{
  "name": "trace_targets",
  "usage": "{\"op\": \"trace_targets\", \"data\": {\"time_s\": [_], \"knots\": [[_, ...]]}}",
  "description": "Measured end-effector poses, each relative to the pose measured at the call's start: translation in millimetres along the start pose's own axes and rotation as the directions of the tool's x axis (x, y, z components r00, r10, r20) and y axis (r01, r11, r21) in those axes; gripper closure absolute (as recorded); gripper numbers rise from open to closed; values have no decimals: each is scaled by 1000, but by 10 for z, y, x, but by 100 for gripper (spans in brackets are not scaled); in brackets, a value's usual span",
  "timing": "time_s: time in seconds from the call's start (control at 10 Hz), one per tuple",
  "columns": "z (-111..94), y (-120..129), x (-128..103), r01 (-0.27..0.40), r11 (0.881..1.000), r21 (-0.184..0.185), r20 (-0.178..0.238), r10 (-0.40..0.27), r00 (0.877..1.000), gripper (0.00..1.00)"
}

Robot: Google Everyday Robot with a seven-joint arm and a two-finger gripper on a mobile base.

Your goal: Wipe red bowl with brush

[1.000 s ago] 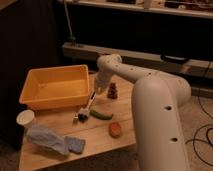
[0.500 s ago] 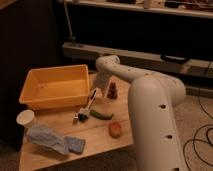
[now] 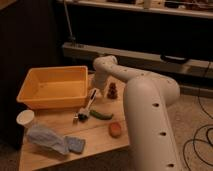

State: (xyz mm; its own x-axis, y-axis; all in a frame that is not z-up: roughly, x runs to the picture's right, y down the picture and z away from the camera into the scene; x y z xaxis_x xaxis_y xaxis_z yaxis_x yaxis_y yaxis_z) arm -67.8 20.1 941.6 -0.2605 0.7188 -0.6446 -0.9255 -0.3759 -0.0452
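The gripper (image 3: 94,93) sits at the frame's centre, just right of the red bowl (image 3: 52,88), its jaws closed on the upper end of the brush (image 3: 87,106). The brush slants down-left, its dark head low beside a green vegetable-like item (image 3: 102,115) on the wooden surface (image 3: 100,142). The red bowl occupies the upper left of the surface. A white cup (image 3: 25,118) stands at the left edge.

1. The wooden table (image 3: 102,142) I work at is pale, and a dark wall (image 3: 30,35) rises behind its far corner on the camera's left.
2. My gripper (image 3: 94,93) hangs low over the table's middle.
3. Behind me a long pale ledge (image 3: 150,54) crosses the room, with a second shelf (image 3: 150,9) higher up.
4. The floor (image 3: 197,112) is speckled grey, and black cables (image 3: 196,142) loop across it.
5. The light is dim and warm.
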Motion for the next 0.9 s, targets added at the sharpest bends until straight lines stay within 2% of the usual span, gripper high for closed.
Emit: {"op": "trace_targets", "data": {"time_s": [0.4,0.7,0.9], "knots": [[258,-11,3,15,999,33,-15,-14,1000,34],[376,-16,2,34,997,64,-20,-33,999,36],[400,-29,12,45,996,76,-21,-43,999,51]]}}
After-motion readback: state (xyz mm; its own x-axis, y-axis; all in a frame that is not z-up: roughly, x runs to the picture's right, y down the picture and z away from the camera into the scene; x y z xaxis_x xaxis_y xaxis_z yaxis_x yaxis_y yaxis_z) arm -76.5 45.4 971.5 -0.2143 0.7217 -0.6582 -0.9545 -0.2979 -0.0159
